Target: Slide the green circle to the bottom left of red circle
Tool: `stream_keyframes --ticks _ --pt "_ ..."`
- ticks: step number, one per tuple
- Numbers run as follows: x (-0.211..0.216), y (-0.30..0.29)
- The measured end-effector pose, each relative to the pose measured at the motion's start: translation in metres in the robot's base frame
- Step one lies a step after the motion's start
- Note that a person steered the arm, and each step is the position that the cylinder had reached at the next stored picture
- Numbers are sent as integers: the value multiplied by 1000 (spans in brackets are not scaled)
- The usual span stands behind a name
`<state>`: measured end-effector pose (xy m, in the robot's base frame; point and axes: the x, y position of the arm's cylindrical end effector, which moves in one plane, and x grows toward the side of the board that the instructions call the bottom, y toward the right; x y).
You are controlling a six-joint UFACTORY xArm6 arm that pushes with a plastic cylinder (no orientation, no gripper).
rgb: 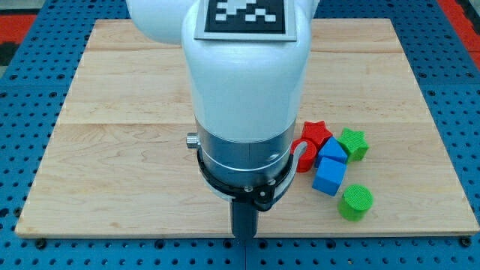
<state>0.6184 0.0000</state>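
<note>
A pale wooden board (pixel 112 112) lies on a blue pegboard bench (pixel 15 150), with a strip of red showing at the far left corner. The white arm (pixel 244 75), bearing a black-and-white marker, fills the middle. My tip (pixel 243 235) sits at the near edge of the board, well left of the blocks; it has no jaws and holds nothing. The green circle (pixel 355 202) stands upright at the near right, apart from the cluster. The red circle (pixel 304 157) is half hidden by the arm, touching the red star (pixel 316 133). Two blue blocks (pixel 330 166) and a green star (pixel 352 143) crowd beside them.
</note>
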Motion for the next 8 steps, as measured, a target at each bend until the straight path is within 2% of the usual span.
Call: stream_keyframes --ticks 1,4,6,7,8 --pt "0 0" --pt "0 80" --pt "-5 272" --pt "-42 255" --pt "-63 179"
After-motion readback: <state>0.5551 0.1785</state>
